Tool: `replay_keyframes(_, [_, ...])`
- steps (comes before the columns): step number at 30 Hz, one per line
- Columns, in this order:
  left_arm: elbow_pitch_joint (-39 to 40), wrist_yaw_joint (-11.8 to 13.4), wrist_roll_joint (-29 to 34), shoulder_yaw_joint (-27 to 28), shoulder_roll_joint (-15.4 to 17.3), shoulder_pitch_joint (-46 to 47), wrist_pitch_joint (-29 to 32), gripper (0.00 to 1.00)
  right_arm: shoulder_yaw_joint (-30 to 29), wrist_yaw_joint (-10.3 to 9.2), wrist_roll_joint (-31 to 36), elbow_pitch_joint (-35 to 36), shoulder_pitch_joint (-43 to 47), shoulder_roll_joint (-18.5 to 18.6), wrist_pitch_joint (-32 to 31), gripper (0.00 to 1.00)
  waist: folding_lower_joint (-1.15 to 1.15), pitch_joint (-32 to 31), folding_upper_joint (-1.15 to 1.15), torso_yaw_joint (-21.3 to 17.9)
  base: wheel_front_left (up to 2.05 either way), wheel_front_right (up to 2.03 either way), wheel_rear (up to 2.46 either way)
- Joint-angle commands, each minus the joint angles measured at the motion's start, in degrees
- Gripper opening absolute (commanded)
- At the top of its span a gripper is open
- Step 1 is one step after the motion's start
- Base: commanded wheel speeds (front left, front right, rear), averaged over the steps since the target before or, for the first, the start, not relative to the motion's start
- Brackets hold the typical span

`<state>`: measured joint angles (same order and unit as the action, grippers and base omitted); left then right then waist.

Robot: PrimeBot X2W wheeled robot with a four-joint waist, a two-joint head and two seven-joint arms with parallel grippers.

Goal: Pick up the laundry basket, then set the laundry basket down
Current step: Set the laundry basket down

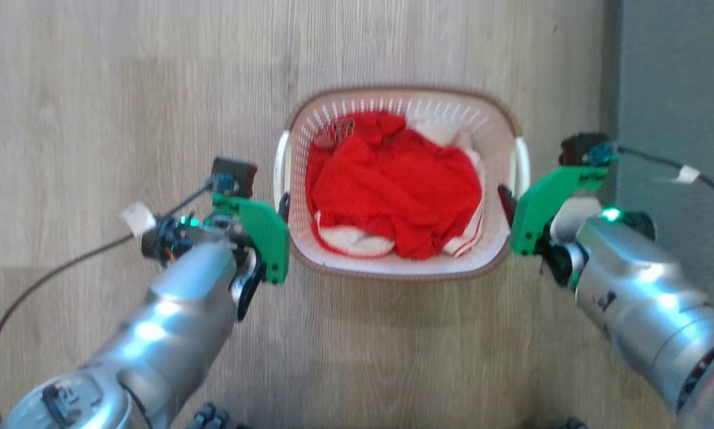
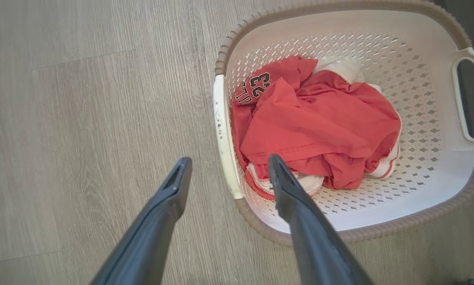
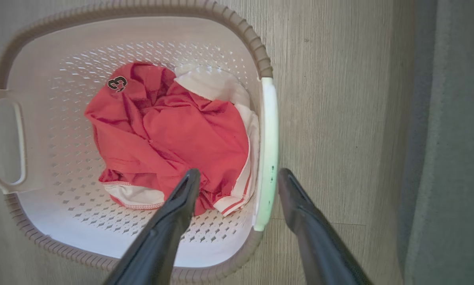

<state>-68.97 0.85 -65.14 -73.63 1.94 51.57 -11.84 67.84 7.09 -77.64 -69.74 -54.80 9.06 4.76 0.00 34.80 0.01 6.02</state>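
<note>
Left gripper [image 2: 229, 160], right gripper [image 3: 239, 173]: mine, open, empty, each astride a handle [image 2: 222, 130] of the laundry basket [image 1: 393, 268]; pick-up pending, next needs both closing together.

Extends left forearm [image 1: 172, 310] and right forearm [image 1: 643, 298] forward, angled inward toward each other. Holds left pincer [image 2: 228, 158] with both dark fingers spread wide, tips pointing down. Holds right pincer [image 3: 239, 171] the same, fingers parted.
</note>
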Motion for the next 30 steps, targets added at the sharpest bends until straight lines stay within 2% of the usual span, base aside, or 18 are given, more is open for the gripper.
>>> replay_keyframes(1, [-0.4,0.0,-0.4,0.3,0.9,-1.6,-0.9,1.0,0.6,0.4,0.1,0.7,3.7,-1.0,0.4,1.0,0.0,-6.6,-0.01,-1.0,0.0,0.0,0.0])
replay_keyframes(12, [-0.3,-0.2,0.2,1.7,0.9,-8.2,-3.1,1.0,0.9,0.4,0.4,4.7,9.4,1.6,7.5,1.0,0.0,-20.8,-0.01,-1.7,0.0,0.0,0.0])
replay_keyframes(15, [3.3,1.1,2.1,5.9,1.9,-7.9,-3.1,1.0,-0.4,0.4,0.5,6.2,10.2,2.9,9.5,1.0,0.0,-23.8,-0.01,-1.3,0.0,0.0,0.0])
replay_keyframes(17, [7.6,3.0,4.8,10.6,3.6,-8.6,-3.1,1.0,-2.3,0.4,1.3,7.6,10.1,3.6,10.1,1.0,0.0,-25.5,-0.01,-1.3,0.0,0.0,0.0])
replay_keyframes(21, [20.2,7.1,13.5,22.9,7.0,-13.9,-3.1,1.0,-14.1,0.4,8.5,13.8,10.1,6.3,10.2,1.0,0.0,-28.2,-0.01,-1.2,0.0,0.0,0.0])
replay_keyframes(25, [34.2,9.8,23.7,36.8,7.9,-23.0,-3.2,1.0,-30.7,0.4,18.2,23.4,17.3,6.4,10.2,1.0,0.0,-30.9,-0.01,-0.9,0.0,0.0,0.0])
replay_keyframes(27, [40.8,10.0,29.1,42.8,7.5,-28.1,-3.2,1.0,-38.8,0.4,22.9,28.8,22.4,5.0,10.2,1.0,0.0,-32.3,-0.01,-0.9,0.0,0.0,0.0])
replay_keyframes(30, [49.0,9.4,36.3,50.3,5.9,-34.7,-3.2,1.0,-47.4,0.4,32.9,36.5,29.3,2.9,10.2,1.0,0.0,-33.9,-0.01,-0.9,0.0,0.0,0.0])
